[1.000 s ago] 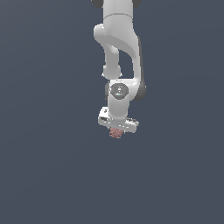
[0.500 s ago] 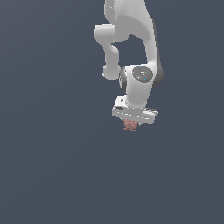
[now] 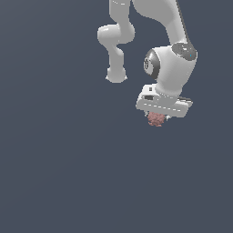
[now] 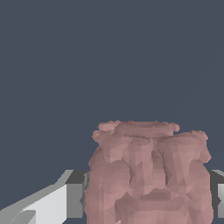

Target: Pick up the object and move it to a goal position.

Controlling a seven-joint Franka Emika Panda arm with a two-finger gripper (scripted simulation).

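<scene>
The object is a small lumpy pinkish-red blob (image 3: 156, 119) with a bumpy surface. In the exterior view it hangs just under the white gripper (image 3: 157, 117), held in the air, narrower than the hand above it. In the wrist view the blob (image 4: 148, 170) fills the space between the two fingers (image 4: 74, 194), which press against its sides. The fingertips are mostly hidden behind the hand in the exterior view. No goal marker shows.
The white arm (image 3: 173, 59) bends down from the top of the exterior view, with an elbow joint (image 3: 116, 36) toward the exterior view's left. Around it there is only a plain dark grey-blue background.
The gripper, still holding the blob, has moved toward the exterior view's right and slightly up. The arm has swung that way with it.
</scene>
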